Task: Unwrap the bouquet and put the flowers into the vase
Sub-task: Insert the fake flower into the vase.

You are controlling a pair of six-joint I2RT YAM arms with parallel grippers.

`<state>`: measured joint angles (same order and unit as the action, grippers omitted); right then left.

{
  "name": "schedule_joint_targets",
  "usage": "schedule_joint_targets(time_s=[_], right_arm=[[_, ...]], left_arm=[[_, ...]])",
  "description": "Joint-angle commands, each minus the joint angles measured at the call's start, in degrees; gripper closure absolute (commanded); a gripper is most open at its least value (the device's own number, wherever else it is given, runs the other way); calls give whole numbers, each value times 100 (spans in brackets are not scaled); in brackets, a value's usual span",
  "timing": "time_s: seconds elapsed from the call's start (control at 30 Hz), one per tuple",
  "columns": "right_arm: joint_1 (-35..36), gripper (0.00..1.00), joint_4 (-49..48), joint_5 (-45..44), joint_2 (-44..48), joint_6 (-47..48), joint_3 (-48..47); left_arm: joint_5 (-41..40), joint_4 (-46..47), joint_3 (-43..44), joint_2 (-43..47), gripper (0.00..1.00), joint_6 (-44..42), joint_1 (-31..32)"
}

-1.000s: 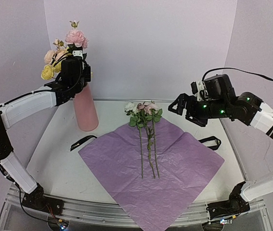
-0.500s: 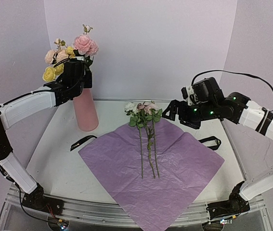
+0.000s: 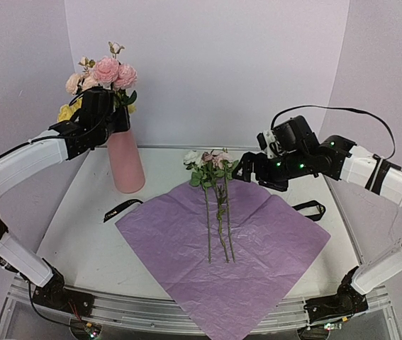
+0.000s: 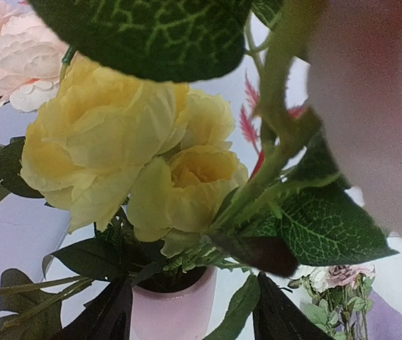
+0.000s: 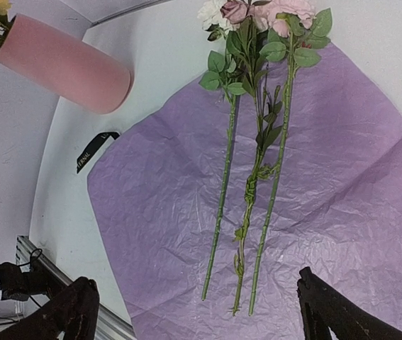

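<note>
So, past the halfway mark by the look of it. The bouquet is already unwrapped: the paper sheet [image 3: 257, 241] is spread flat across the middle of the table [image 3: 80, 227], with one corner pointed at the near edge. A good share of the flowers [image 3: 108, 71] is stood in the vase [image 3: 125, 163], which is parked upright near the far left corner. Not yet moved are three stems [image 3: 218, 212], laid side by side on the paper with their heads toward the far edge.

Counts: one vase, one sheet, three stems on the paper, and two black ribbon pieces [image 3: 123, 209], one off each side corner of the sheet. At least five blooms are seen in the vase. An exact count can't be made, since they overlap.

The left gripper [image 4: 193, 283] is held at the vase mouth, jaws parted a fair way either side of the stems, with nothing pinched as far as can be seen. The right gripper [image 5: 195, 283] is hung over the loose stems, jaws spread wide and empty.
</note>
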<state>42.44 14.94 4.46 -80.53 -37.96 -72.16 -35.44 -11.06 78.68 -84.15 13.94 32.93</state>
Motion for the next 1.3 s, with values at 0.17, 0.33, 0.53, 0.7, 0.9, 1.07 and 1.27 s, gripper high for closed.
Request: schedule_joint_targets(time_s=[0.17,0.33,0.53,0.7,0.9,1.07,1.27], right_arm=[[11,2,5,272,-153,136,-335],[12,2,5,282,-188,133,-360],[10,2,9,356,-276,143,-413],[10,2,9,365,-279,160,-412],[11,2,9,405,-326,183,-423],[11,2,-6,638,-427,263,-479],[12,2,-71,1069,-679,514,-713]], left_arm=[[96,-447,442,271,37,200,-14],[-73,-869,670,348,28,222,-14],[-124,-1798,1197,176,22,386,-14],[-244,-2085,1301,374,20,400,-14],[-33,-2242,1184,490,19,475,-14],[13,-2216,1203,107,31,543,-14],[100,-2189,1207,-250,38,730,-14]])
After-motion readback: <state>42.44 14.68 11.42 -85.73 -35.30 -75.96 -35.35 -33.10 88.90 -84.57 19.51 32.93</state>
